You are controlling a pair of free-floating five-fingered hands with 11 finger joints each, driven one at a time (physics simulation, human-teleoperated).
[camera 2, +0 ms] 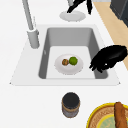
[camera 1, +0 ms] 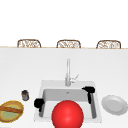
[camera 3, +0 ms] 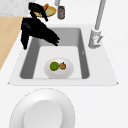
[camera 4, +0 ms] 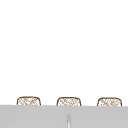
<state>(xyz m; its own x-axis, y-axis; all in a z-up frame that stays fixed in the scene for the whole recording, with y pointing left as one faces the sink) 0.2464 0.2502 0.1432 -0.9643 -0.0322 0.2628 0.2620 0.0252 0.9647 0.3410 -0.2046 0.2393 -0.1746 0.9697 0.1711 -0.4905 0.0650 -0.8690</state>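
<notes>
Broadly, the white counter point(camera 1: 20, 72) carried everything, with the grey sink point(camera 2: 50, 32) sunk into its middle and the tall faucet point(camera 1: 67, 72) at the far rim. A red ball point(camera 1: 67, 114) bulked in front of the basin in the front view. A large white plate point(camera 3: 42, 110) lay on the counter to the sink's right, and a yellow bowl point(camera 2: 100, 115) with a brown loaf point(camera 2: 120, 113) across it lay to the left.

The right hand point(camera 3: 37, 32) hung over the front right part of the sink, fingers straight and apart, slanting down toward the basin and holding nothing. The left hand point(camera 2: 111, 56) hovered over the front rim near the left end, fingers loosely drooped and parted, also empty.

Both hands were clear of the small plate point(camera 2: 62, 71), which sat flat on the basin floor, about midway along it. It lay below both hands and inward from the front wall, toward the faucet. From the left side view the left hand's fingertips looked the nearer to its rim, though their height above it was hard to judge. The plate was round and white, so it had no long axis.

A dark lidded jar point(camera 2: 71, 104) stood upright on the counter between the sink and the yellow bowl.

On the small plate lay a green fruit point(camera 2: 73, 60) and a smaller brown piece point(camera 2: 65, 62), touching. The green one was on the hands' side, the brown one toward the faucet.
</notes>
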